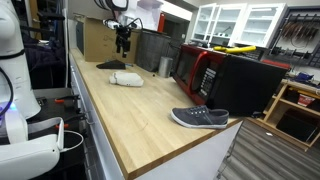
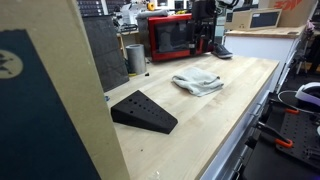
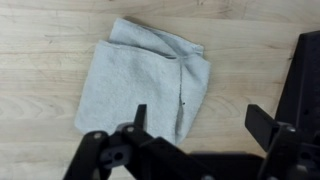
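In the wrist view, a crumpled pale grey cloth (image 3: 140,85) lies on the light wooden worktop (image 3: 40,30). It sits beneath the black gripper (image 3: 200,120), whose jaws stand wide and empty. One finger overlaps the cloth and the other hangs over bare wood. In an exterior view the gripper (image 1: 122,40) hovers clear above the cloth (image 1: 125,78), well apart from a grey lace-up shoe (image 1: 200,118) by the near corner. Another exterior view alone clearly shows a black wedge-shaped block (image 2: 143,110). A dark shape at the wrist view's right edge is cut off.

no readable text: the cloth (image 3: 140,85) is plain, and the pale mark (image 2: 8,65) on the dark panel (image 2: 25,110) is blurred.
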Controlling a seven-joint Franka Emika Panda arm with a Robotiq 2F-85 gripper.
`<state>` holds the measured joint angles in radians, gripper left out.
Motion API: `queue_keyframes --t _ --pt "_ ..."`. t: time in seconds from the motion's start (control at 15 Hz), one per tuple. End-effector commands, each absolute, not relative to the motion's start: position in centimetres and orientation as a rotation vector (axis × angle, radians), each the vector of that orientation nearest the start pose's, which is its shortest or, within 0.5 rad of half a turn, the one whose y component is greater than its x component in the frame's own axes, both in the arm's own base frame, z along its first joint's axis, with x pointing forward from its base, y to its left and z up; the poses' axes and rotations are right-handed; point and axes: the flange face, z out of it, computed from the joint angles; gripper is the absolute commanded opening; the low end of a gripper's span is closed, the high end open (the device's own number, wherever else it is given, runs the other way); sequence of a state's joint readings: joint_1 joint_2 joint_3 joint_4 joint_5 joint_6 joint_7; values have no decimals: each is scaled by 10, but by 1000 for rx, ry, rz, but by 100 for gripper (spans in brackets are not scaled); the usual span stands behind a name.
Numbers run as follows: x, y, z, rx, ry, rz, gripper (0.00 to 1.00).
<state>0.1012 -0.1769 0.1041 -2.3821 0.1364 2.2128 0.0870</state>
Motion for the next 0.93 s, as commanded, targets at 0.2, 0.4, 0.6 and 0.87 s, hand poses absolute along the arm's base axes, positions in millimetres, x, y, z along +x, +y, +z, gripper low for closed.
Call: queue_keyframes --t 0.2,0.4,0.6,0.87 --pt "473 96 340 -3127 44 110 100" --pt "473 95 320 -3162 38 175 100" --pt "472 95 307 -3181 28 222 100" --pt "471 95 292 -3174 24 285 100"
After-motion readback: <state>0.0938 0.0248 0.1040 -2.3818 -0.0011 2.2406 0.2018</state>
